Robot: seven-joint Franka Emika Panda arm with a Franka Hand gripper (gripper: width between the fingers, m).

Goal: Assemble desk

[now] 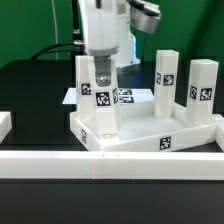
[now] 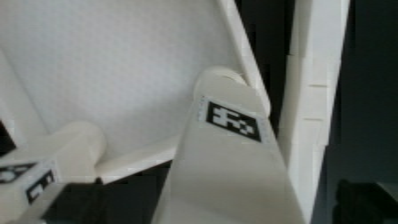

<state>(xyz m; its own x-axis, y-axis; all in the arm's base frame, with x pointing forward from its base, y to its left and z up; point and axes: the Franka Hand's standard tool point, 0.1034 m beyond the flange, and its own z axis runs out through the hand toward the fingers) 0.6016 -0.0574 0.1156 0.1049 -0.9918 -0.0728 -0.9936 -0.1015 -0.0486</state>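
Near front rail: long, white, runs along the black surface. Behind it, tabletop, a tray with walls up, with four legs standing in corner sockets. Pincer straddles the nearest leg; its jaws are open, not gripping.

Judgement: legs look rigid, light, smooth plastic, likely slippery. Grasp on flat opposite faces, mid-height, clear of the tags. Right leg, far leg. Marker board beyond.
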